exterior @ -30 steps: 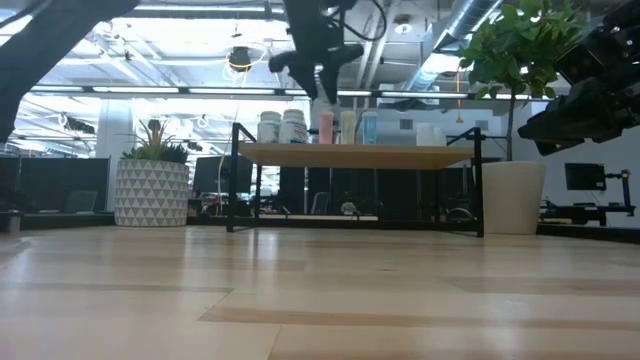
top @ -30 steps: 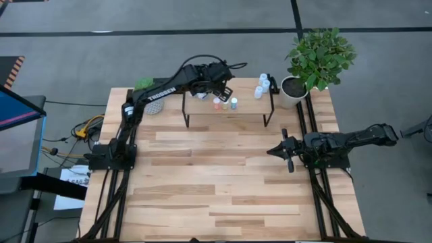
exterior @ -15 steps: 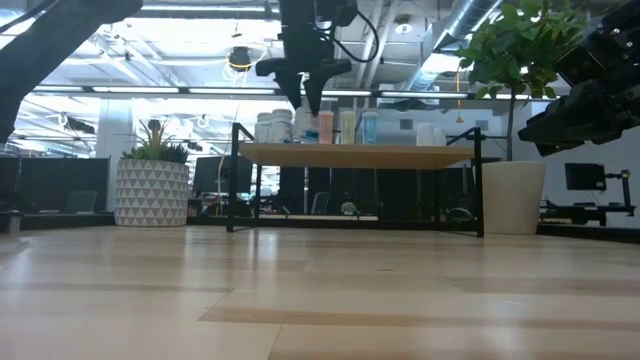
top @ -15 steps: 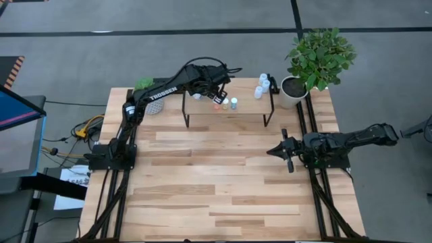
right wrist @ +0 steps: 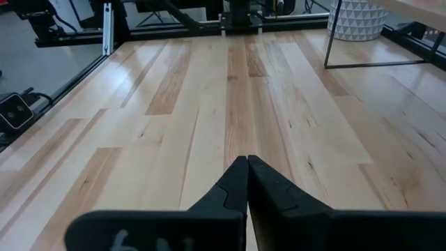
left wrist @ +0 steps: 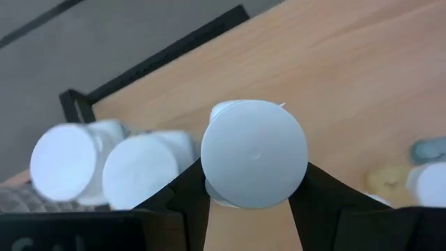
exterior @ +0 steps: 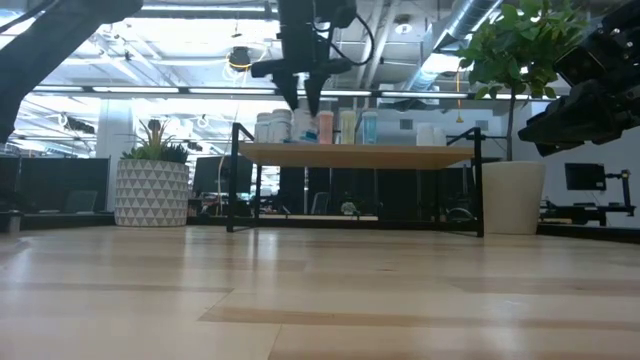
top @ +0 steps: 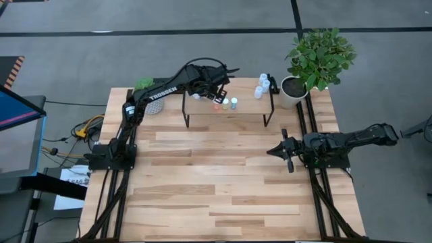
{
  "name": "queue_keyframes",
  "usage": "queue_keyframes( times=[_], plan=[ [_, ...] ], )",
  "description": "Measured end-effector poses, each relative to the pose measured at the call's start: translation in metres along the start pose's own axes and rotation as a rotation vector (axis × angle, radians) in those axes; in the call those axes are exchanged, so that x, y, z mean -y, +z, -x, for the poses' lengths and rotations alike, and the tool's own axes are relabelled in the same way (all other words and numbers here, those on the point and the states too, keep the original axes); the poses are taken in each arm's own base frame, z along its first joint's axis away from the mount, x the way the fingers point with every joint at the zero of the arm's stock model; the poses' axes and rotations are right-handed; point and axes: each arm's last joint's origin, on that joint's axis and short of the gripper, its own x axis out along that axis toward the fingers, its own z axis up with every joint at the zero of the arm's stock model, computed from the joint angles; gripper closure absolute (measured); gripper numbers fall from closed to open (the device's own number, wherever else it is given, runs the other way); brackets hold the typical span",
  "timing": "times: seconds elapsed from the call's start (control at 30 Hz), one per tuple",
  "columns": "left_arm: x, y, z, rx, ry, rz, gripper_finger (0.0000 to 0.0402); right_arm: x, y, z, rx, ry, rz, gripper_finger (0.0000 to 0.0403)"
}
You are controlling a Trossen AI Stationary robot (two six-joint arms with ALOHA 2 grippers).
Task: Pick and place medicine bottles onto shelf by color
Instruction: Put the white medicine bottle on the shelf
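Observation:
My left gripper (top: 208,91) is over the left end of the shelf (top: 246,111), shut on a white bottle (left wrist: 254,153). Two more white bottles (left wrist: 104,164) stand close beside it on the shelf. Three small bottles capped orange-red, yellow and light blue (top: 225,104) stand near the shelf's middle. Several pale bottles (top: 262,85) stand at its right end. My right gripper (top: 270,152) is shut and empty, low over the table's right side. My left gripper pinches the white bottle's round side just below its top (left wrist: 209,185) between its two fingers (left wrist: 189,195). The fingers point down from above. The bottle is upright. Whether its base rests on the shelf (exterior: 400,153), I cannot tell.
A white pot with a leafy plant (top: 297,86) stands at the table's far right corner. A patterned white pot (exterior: 150,190) stands left of the shelf. The wide wooden tabletop (top: 216,182) lies in front of the shelf.
My left gripper has gone toward the table's left edge along the shelf and come down. It has stopped next to the two white bottles, with the white bottle between its fingers.

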Motion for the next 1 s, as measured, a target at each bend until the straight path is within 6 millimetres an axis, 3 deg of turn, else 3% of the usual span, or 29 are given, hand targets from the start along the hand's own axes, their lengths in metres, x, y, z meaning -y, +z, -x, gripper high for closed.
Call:
queue_keyframes(
  times=[0.33,0.57,1.0],
  plan=[
    [0.005,-0.005,0.003,-0.011,-0.007,0.001,0.0262,0.000,0.000,0.000,0.000,0.000,0.001,0.0370],
    [0.012,-0.004,-0.008,-0.014,-0.021,-0.009,0.0260,0.000,0.000,0.000,0.000,0.000,-0.015,0.0370],
    [0.011,-0.005,-0.010,-0.027,-0.007,-0.039,0.0217,0.000,0.000,0.000,-0.001,0.000,-0.017,0.0370]
  ],
)
